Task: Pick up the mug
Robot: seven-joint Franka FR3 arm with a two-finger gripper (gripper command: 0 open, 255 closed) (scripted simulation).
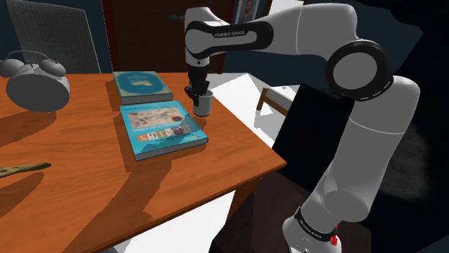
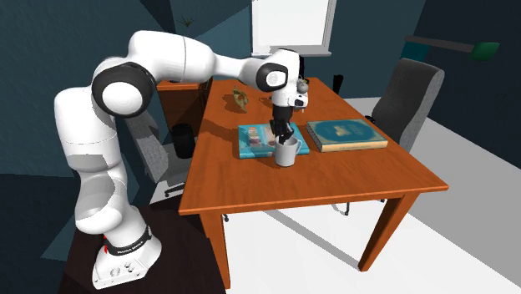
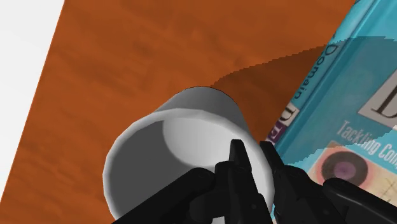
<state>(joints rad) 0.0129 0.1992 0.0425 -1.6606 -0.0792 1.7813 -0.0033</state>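
A plain grey-white mug [image 1: 204, 106] stands upright on the wooden table [image 1: 86, 180], close to the edge nearest the stand and just beside a teal book [image 1: 160, 128]. My gripper [image 1: 199, 93] comes down on it from above and is shut on the mug's wall. In the wrist view one finger sits inside the mug [image 3: 172, 127] and the other outside, on the book's side, with my gripper [image 3: 251, 149] pinching the rim between them. The second exterior view shows the mug [image 2: 288, 154] resting on the table under my gripper [image 2: 281, 139].
A second book [image 1: 142, 85] lies behind the teal one. A grey alarm clock [image 1: 32, 83] stands at the shoulder view's far left, and a flat brownish thing [image 1: 21, 169] lies near the left edge. A grey chair [image 2: 409, 92] stands beyond the table [image 2: 334, 179].
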